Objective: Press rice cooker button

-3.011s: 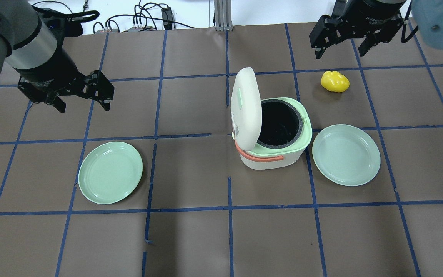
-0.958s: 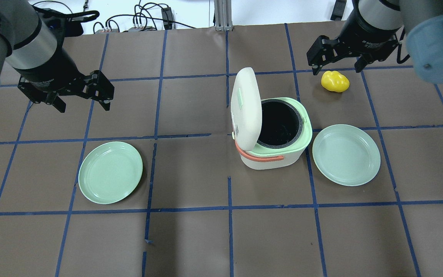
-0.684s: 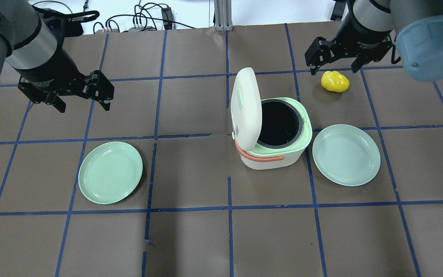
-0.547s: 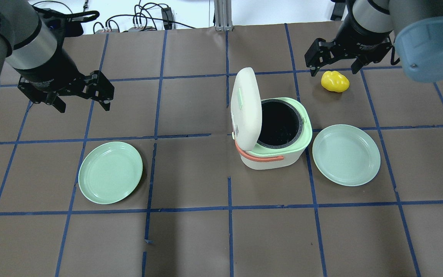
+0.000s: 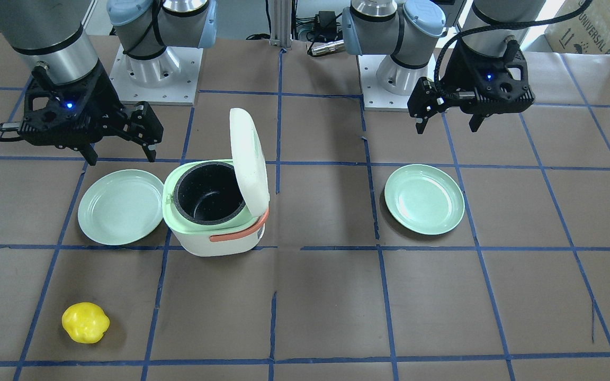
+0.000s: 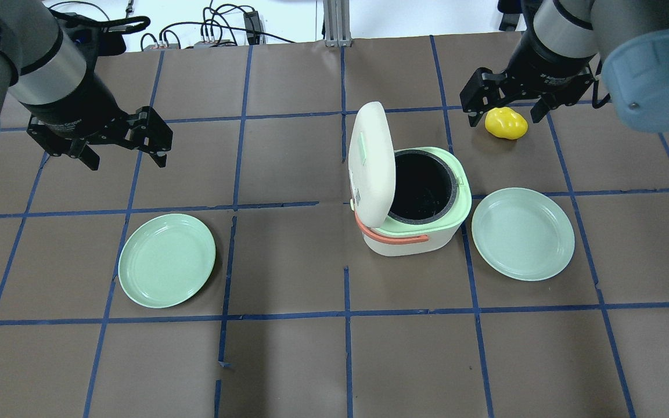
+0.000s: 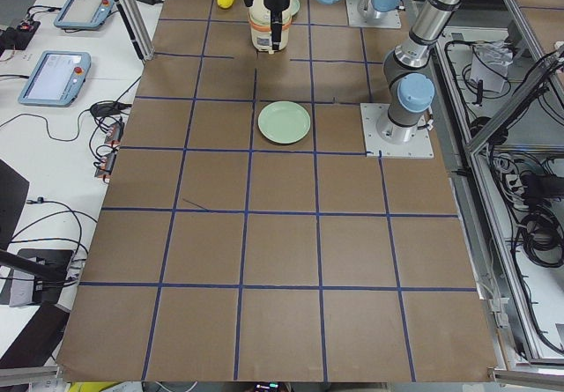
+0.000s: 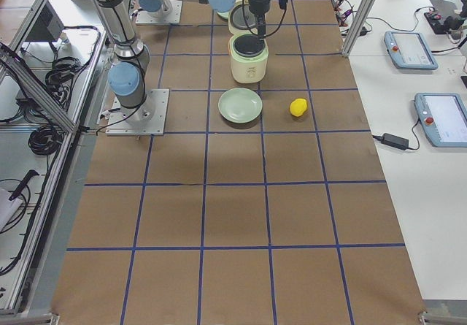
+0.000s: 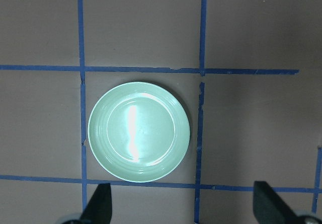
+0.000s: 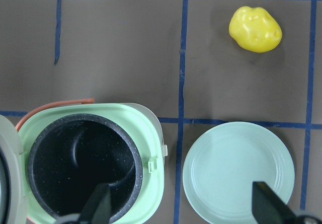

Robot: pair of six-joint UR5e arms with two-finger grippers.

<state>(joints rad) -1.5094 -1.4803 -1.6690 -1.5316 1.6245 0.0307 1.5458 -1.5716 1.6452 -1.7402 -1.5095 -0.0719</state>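
White rice cooker (image 6: 404, 244) sits mid-table, lid upright. Button (image 6: 361, 148) on lid's outer face, facing your left gripper (image 6: 126, 161), well apart. Right gripper (image 6: 507, 115) nearer, but on lid's inner side, apparently above plate beside cooker. Both splayed wide, empty.

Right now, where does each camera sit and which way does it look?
Front-facing: across the table, facing the robot, steeply down; left arm on its right.
Overhead: behind its shoulders, forward and down; both arms.
Exterior left: table's end, looking along it; left arm nearest.
Exterior right: opposite end; right arm nearest.
Left wrist: straight down on a plate; left jaws.
Right wrist: straight down on the rice cooker; right jaws.
Shared: front-facing and overhead see it from opposite sides.
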